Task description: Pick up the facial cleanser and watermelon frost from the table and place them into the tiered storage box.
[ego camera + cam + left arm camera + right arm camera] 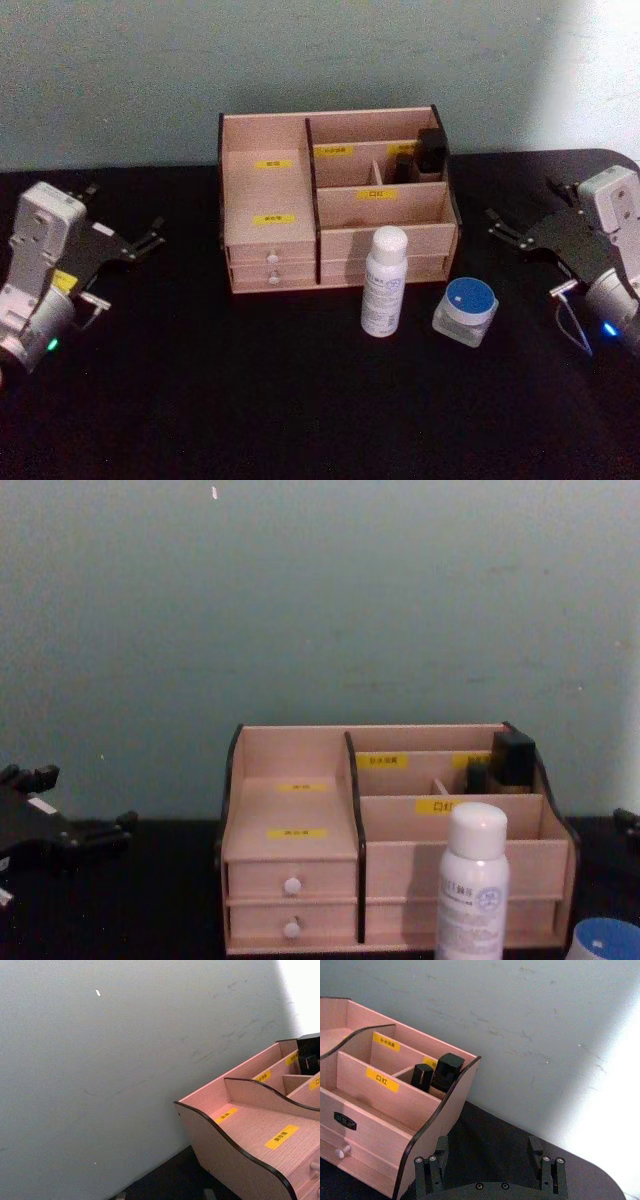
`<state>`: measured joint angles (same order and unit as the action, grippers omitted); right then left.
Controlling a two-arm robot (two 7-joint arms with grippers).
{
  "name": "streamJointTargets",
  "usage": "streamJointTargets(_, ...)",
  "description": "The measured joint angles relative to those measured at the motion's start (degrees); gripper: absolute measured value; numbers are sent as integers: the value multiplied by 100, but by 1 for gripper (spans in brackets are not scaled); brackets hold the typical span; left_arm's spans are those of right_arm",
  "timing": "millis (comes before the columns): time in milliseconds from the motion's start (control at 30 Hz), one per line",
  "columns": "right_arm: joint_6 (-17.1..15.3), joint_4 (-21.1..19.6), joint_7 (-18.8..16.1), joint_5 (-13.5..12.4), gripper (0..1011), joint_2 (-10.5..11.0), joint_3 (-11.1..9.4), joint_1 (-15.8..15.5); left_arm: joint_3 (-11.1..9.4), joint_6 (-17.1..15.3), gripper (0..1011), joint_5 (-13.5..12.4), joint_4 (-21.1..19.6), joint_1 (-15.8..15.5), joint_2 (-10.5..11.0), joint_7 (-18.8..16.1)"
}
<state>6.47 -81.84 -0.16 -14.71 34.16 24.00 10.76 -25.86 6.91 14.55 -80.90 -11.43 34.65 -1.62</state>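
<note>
Nothing is stowed yet. The white facial cleanser bottle (384,280) stands on the black desk (250,400) just in front of the tiered storage box (268,140), and the blue-lidded watermelon frost jar (466,311) sits beside it, nearer the desk's right edge. The left gripper (122,214) and right gripper (525,205) hover near the desk's left and right edges with fingers apart and empty, so both picks and both placements remain.

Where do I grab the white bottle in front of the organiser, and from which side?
Grip the white bottle round its straight body, below the cap, jaws level: it stands upright. The tiered storage box sits behind it and the blue-lidded jar to its right, so the open right gripper likely comes best from the front.
</note>
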Motion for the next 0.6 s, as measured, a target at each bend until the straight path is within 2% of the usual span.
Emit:
streamJointTargets(267,-47,-348,-148,-177,1002,43,-238,-251,0,0,1001,0,0,0,0,0)
streamJointTargets(400,-43,-705,-275,-293,1002,152,-401,-515,0,0,1001,0,0,0,0,0)
streamJointTargets(600,117,-1108,-551,-362,1002,315,-514,-857,0,0,1001,0,0,0,0,0)
